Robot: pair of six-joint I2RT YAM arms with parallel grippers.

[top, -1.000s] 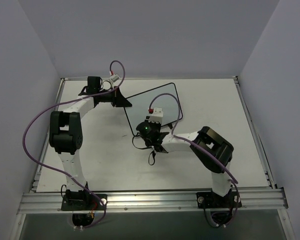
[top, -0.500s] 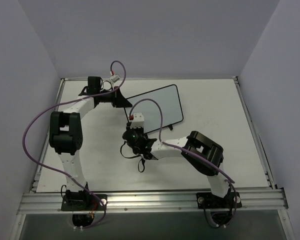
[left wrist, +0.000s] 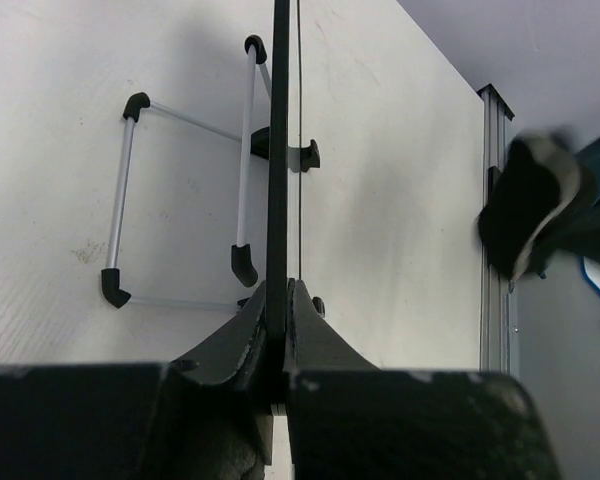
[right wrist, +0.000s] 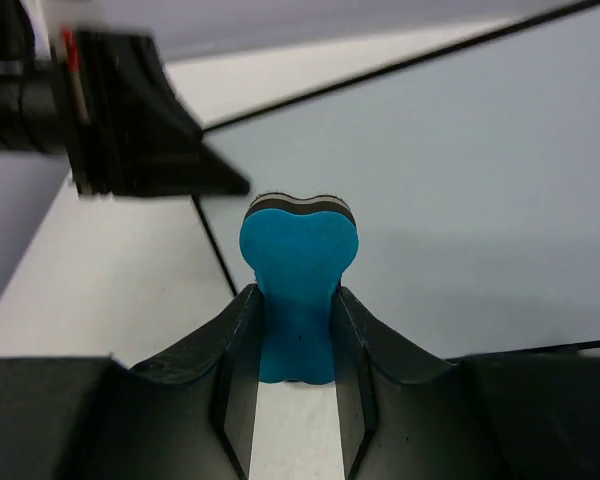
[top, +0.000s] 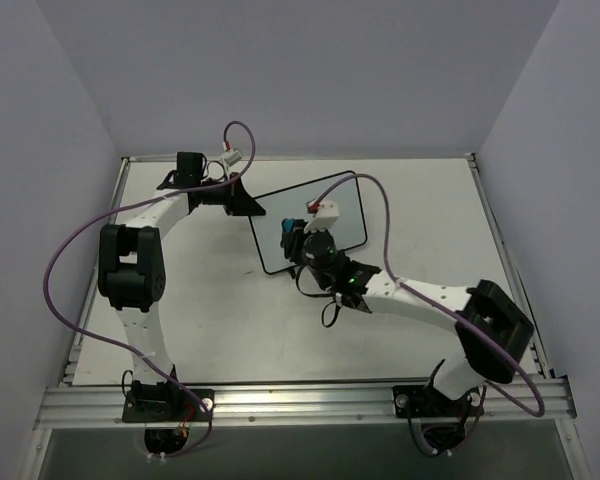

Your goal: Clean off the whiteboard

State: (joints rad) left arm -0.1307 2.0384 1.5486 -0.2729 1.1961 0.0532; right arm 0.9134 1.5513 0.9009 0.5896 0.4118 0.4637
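The whiteboard (top: 336,205), white with a thin black frame, stands propped at a slant in the middle of the table. Its face (right wrist: 460,190) shows no writing. My left gripper (top: 248,203) is shut on the board's left edge, which the left wrist view shows edge-on as a thin black line (left wrist: 278,150) pinched between the fingers (left wrist: 278,300). My right gripper (top: 292,238) is shut on a blue bone-shaped eraser (right wrist: 298,265), its dark felt end against the board's lower left area. From above, the eraser (top: 286,228) shows only as a small blue spot.
A wire stand with black feet (left wrist: 125,200) sits behind the board. An aluminium rail (top: 300,395) runs along the near table edge and another (left wrist: 495,200) along the side. Purple cables loop over both arms. Grey walls close in the table on three sides.
The right arm swung off the board's lower left corner, then back up and right onto the board, still gripping the eraser. The left gripper stayed clamped on the board's edge.
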